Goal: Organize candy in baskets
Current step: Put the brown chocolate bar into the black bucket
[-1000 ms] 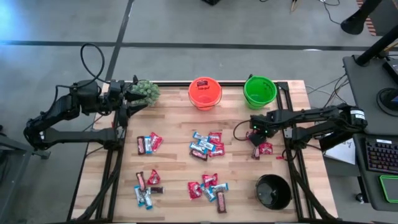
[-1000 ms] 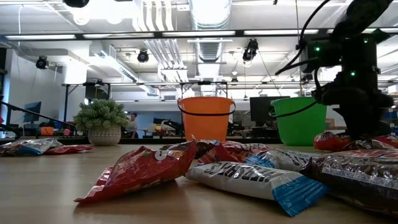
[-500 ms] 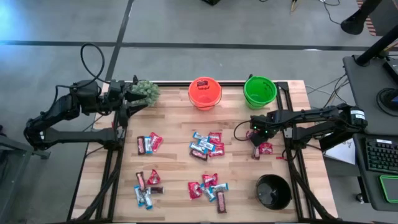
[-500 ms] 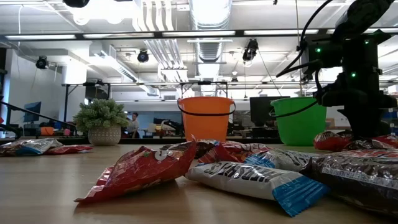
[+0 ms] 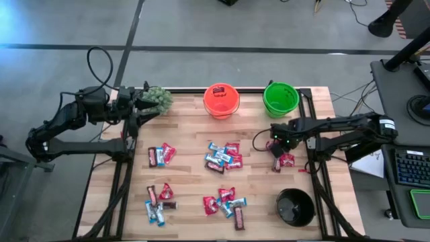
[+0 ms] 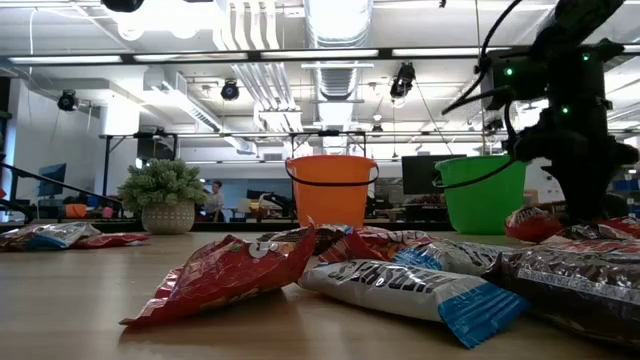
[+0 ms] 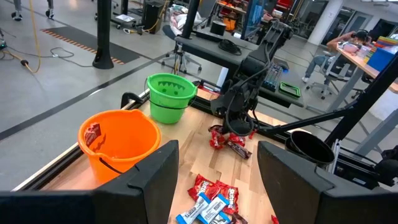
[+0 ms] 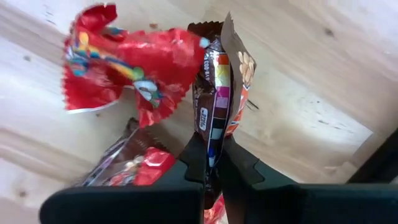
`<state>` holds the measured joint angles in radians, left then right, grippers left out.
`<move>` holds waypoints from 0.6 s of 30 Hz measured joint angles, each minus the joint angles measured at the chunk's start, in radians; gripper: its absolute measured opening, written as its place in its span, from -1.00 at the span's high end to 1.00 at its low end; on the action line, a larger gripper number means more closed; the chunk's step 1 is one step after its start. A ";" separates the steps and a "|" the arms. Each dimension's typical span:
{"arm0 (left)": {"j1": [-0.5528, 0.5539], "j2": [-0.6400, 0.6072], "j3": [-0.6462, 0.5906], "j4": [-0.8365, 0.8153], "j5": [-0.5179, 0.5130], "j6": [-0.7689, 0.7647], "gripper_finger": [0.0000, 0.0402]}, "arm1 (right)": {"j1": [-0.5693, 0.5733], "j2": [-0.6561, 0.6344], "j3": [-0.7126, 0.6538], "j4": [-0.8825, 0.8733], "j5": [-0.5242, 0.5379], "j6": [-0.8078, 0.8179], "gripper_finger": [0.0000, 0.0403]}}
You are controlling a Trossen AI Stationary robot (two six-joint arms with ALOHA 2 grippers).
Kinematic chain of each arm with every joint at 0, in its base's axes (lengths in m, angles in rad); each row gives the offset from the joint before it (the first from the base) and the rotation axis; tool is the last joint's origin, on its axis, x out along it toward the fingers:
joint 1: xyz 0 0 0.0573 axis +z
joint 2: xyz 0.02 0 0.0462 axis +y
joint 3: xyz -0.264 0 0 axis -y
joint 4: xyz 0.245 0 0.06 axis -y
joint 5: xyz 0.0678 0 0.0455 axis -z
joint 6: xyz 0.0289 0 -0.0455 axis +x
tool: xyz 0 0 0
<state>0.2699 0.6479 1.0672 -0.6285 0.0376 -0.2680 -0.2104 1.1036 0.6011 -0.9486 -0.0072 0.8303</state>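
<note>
While most of the sorting is left to do, only one red packet [image 7: 92, 133] visible inside the orange pail [image 5: 221, 100]. Nothing to be made out, as far as the overhead view shows, in the green pail [image 5: 281, 98] just beside the orange pail or in the black bowl [image 5: 295, 206] well apart from it. Scattered clusters of candy [image 5: 222, 157] on the wooden table [image 5: 188, 134] in front of the orange pail. Right gripper [image 8: 213, 163] down at the small pile nearest the green pail, fingers clenched on the edge of a dark brown packet [image 8: 216, 93], red wrappers [image 8: 127, 65] touching it. Left gripper [image 7: 216, 180] well away from the orange pail beside the small plant [image 5: 157, 99], fingers spread apart, holding nothing.
</note>
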 joint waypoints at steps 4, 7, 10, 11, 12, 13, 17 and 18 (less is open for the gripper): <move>0.000 -0.002 0.000 0.000 0.000 0.000 0.00 | 0.000 -0.028 0.056 -0.061 0.004 -0.002 0.94; 0.000 -0.004 0.000 0.000 0.001 0.000 0.00 | 0.000 -0.051 0.110 -0.120 0.006 -0.001 0.94; 0.000 -0.006 0.000 0.000 0.000 0.000 0.00 | 0.000 -0.076 0.159 -0.168 0.008 -0.003 0.94; 0.000 -0.008 0.000 0.000 0.000 0.000 0.00 | 0.000 -0.085 0.174 -0.179 0.008 -0.003 0.94; 0.000 -0.009 0.000 0.000 0.000 0.000 0.00 | 0.000 -0.094 0.189 -0.189 0.008 -0.003 0.94; 0.000 -0.010 0.000 0.000 0.000 0.000 0.00 | 0.000 -0.104 0.203 -0.202 0.008 -0.002 0.94; 0.000 -0.014 0.000 -0.001 0.000 0.000 0.00 | 0.000 -0.131 0.269 -0.299 0.007 0.017 0.94; 0.000 -0.014 0.000 0.000 0.000 0.000 0.00 | 0.000 -0.136 0.288 -0.333 0.005 0.025 0.94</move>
<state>0.2703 0.6340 1.0672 -0.6289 0.0380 -0.2680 -0.2100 0.9673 0.8896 -1.2815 -0.0023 0.8553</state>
